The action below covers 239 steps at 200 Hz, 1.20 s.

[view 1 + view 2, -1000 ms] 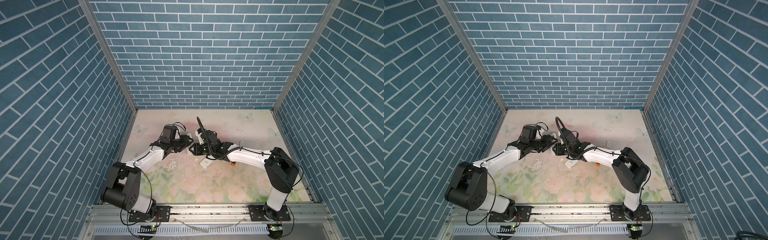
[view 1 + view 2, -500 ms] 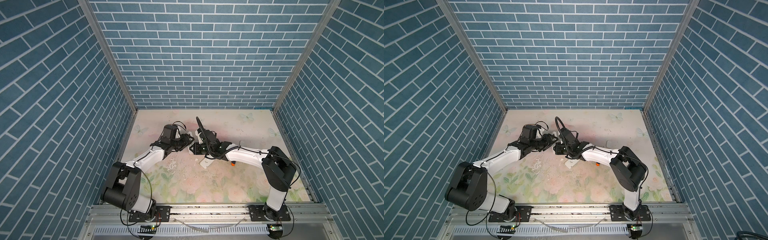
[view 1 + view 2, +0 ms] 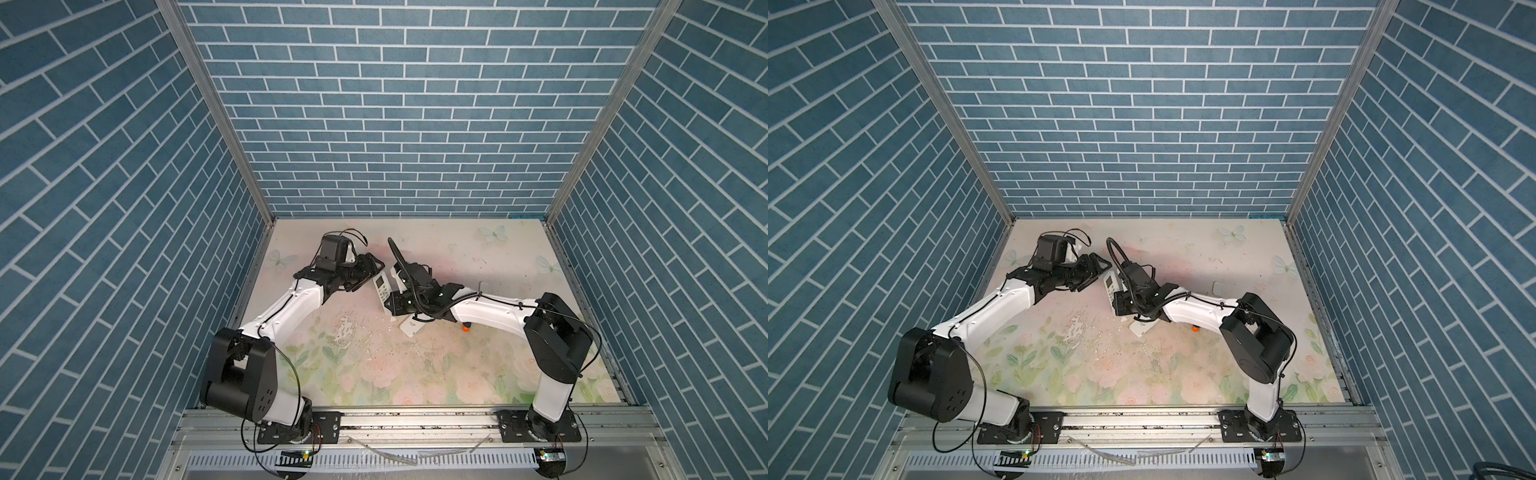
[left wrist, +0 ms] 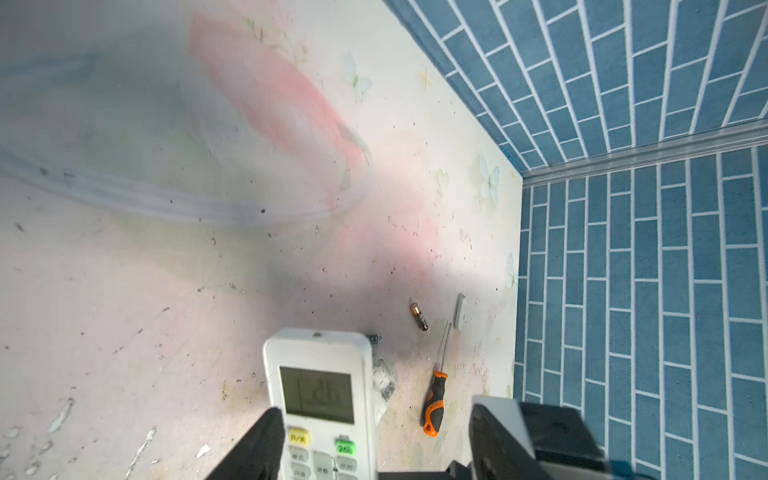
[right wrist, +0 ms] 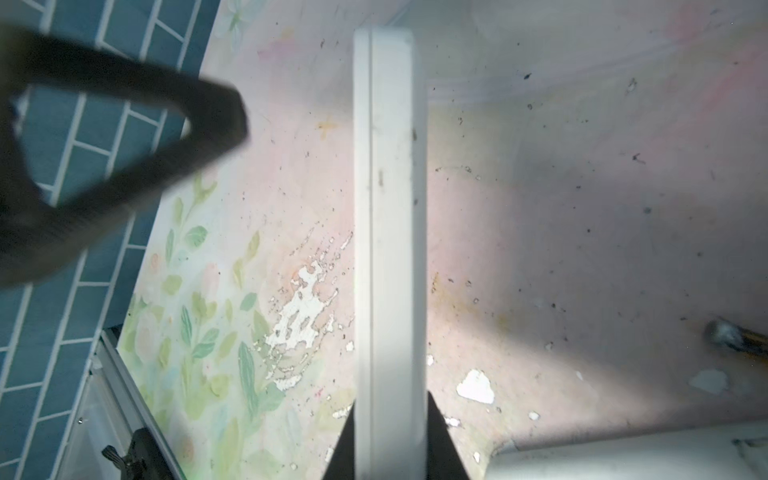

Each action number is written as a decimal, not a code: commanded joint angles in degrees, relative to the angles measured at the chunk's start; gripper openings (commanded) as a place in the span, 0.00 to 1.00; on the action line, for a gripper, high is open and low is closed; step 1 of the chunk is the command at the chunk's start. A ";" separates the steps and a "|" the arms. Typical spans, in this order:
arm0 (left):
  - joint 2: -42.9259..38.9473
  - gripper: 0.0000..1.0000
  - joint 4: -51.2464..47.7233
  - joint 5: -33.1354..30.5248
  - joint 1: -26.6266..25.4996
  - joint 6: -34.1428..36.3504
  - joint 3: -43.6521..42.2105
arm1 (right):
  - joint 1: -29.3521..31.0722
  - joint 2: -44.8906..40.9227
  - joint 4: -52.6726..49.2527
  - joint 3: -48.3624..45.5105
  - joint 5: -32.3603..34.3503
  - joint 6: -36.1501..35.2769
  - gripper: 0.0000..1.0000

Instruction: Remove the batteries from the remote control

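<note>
Pinching the white remote control [image 5: 390, 208], the right gripper's [image 5: 390, 432] jaws press its two faces. The left gripper's [image 4: 374, 415] jaws stand spread by its display end.

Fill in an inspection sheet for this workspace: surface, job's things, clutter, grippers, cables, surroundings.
Surface: floral mat, speckled, with a peeled white patch.
Job's things: remote control held off the mat; two batteries lie loose; no others seen.
Clutter: screwdriver, white cover, white flat piece under the right arm.
Grippers: right gripper shut on the remote control's sides; left gripper open by its display end.
Cables: black hose arches over the right wrist; thin leads run along the arms.
Surroundings: blue brick-pattern walls; metal rail in front.
</note>
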 commanded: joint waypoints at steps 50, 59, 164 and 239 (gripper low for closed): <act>5.85 0.67 -21.95 10.52 1.99 2.75 6.92 | 4.36 -8.48 -15.84 2.27 13.34 -28.35 0.00; 5.76 0.67 -21.63 11.86 1.98 1.62 6.08 | 5.59 -8.57 -17.13 3.07 16.20 -31.68 0.00; 2.58 0.47 -23.76 16.56 1.90 -0.76 -0.63 | 13.73 -2.68 -19.93 10.36 35.59 -41.82 0.00; 2.85 0.32 -23.65 17.60 1.90 -0.80 -1.18 | 15.11 -0.14 -18.66 12.41 40.85 -44.33 0.00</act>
